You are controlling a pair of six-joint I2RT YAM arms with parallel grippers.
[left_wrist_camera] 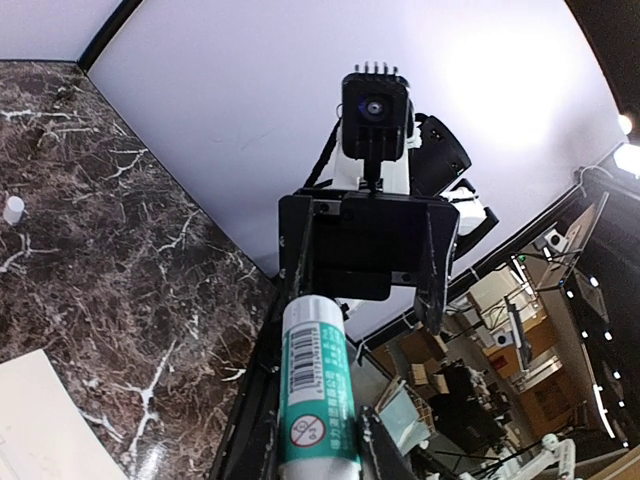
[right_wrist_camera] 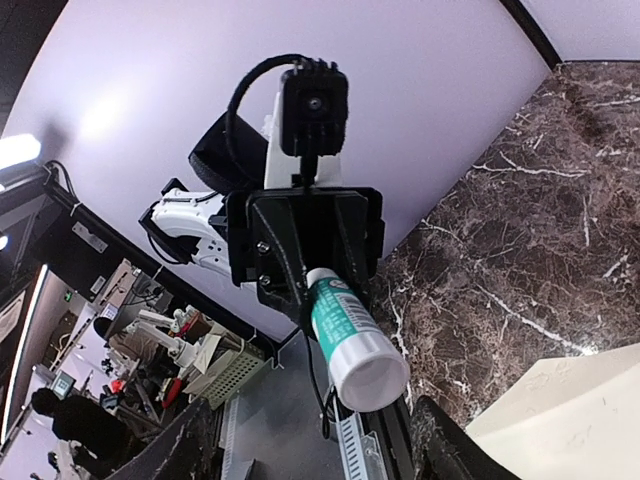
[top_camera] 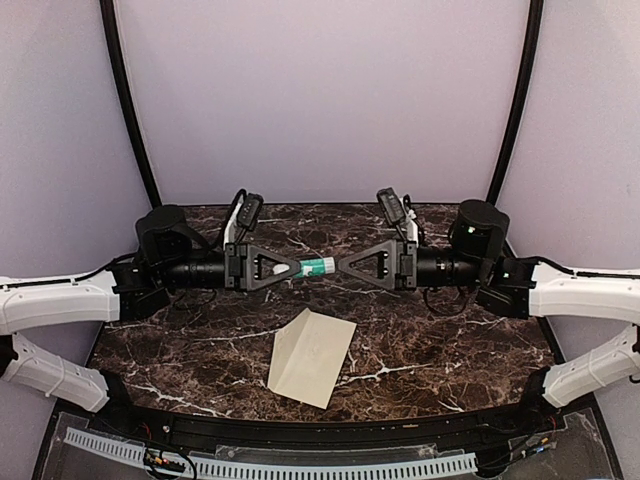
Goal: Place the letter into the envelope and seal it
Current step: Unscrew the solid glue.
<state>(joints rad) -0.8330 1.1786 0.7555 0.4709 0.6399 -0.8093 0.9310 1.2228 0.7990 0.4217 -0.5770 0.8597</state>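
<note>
- Gripping the glue stick [top_camera: 318, 266]: the left gripper [top_camera: 297, 268] is clamped on the tube's body and holds it level above the table.
- Right gripper [top_camera: 344, 265] faces it nose to nose. Its fingers are spread wide at the tube's flat white end and are not pinching it.
- Tube: smooth round plastic, white with a teal-green band and a barcode label.
- Envelope [top_camera: 312, 356]: flat matte cream paper, four-sided, lying skewed on the table [top_camera: 170, 340]. It sits just below the two grippers and clear of them, with its near corner close to the front edge.
- Table top: glossy dark brown marble pattern with white veins, curved front edge.
- Small white cap [left_wrist_camera: 13, 210] stands on the marble, apart from the envelope.
- Room: bare marble left and right of the envelope. Pale lilac walls close off the back and sides.
</note>
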